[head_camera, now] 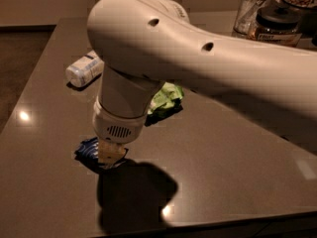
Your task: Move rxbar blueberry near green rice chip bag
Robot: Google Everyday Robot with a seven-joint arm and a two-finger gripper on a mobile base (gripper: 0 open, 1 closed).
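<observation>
The rxbar blueberry (88, 150) is a small dark blue wrapper held just above the dark table, mostly hidden under my gripper. My gripper (111, 155) hangs straight down from the big white arm and holds the bar between its fingers. The green rice chip bag (166, 98) is a lime-green wrinkly packet behind and to the right of the gripper, partly hidden by the arm. The bar is a short way in front of and left of the bag.
A white plastic bottle (84, 69) lies on its side at the back left. A glass (251, 11) and dark-lidded jars (277, 25) stand at the back right. The table's front edge (213, 223) runs close below the gripper's shadow.
</observation>
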